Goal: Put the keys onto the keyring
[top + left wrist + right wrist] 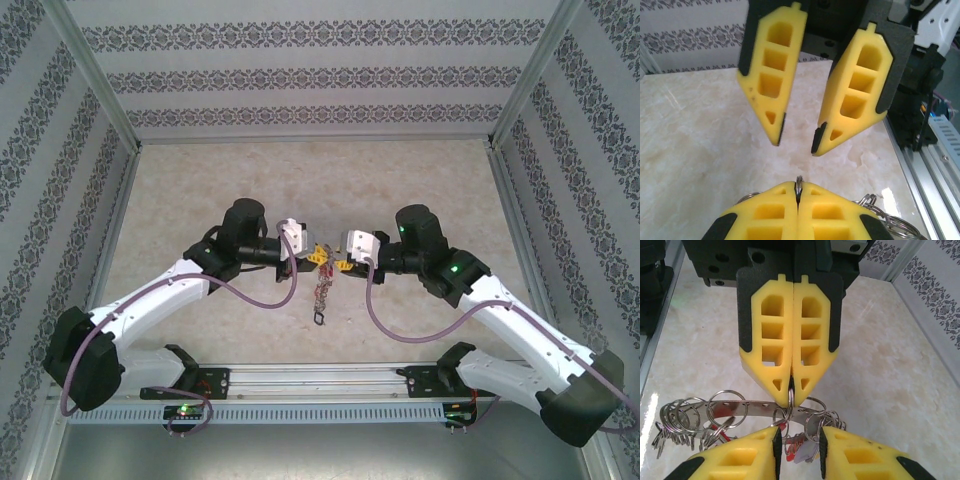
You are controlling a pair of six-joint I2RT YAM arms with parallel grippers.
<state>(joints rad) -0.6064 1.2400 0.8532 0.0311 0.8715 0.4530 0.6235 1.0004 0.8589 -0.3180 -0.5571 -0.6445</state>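
Note:
The keyring's grey metal band (752,407) hangs off the table, fringed with small split rings and silver keys (667,432). My left gripper (791,399) is shut on one small split ring (790,390) at that band; the ring's top pokes out between the closed fingertips (799,184). My right gripper (798,434) faces it, open, its fingers apart on either side of a red tag (790,450) and a pale tag (806,453) without touching them. From above, the left gripper (322,256) and right gripper (342,266) meet tip to tip over the dangling bunch (320,295).
The marble-patterned table (300,180) lies under both arms. Patterned walls with metal posts close it in at the back and sides. The aluminium rail (330,385) carrying the arm bases runs along the near edge.

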